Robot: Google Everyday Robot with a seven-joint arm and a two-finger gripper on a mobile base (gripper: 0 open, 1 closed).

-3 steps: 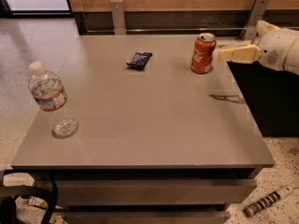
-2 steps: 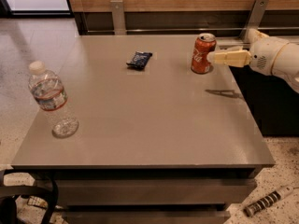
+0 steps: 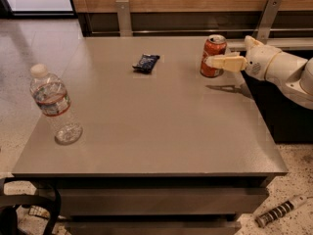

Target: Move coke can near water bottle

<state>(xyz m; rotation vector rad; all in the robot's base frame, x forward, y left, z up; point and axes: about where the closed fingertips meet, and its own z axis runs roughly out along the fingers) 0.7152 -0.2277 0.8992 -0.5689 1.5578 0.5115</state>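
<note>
The orange-red coke can (image 3: pixel 213 48) stands upright at the far right of the grey table (image 3: pixel 156 131). My gripper (image 3: pixel 211 58) reaches in from the right at can height. One cream finger (image 3: pixel 226 62) lies across the can's near side; the other is hidden behind the can. The gripper looks open around the can. The clear water bottle (image 3: pixel 53 104) with a white cap and a red-and-white label stands near the table's left edge, far from the can.
A flat dark blue snack packet (image 3: pixel 146 61) lies at the back middle of the table. A wooden wall with metal posts (image 3: pixel 123 14) runs behind the table. A striped tool (image 3: pixel 280 211) lies on the floor at the lower right.
My gripper has moved left towards the coke can, so its near finger now overlaps the can. The can, bottle and packet have not moved.
</note>
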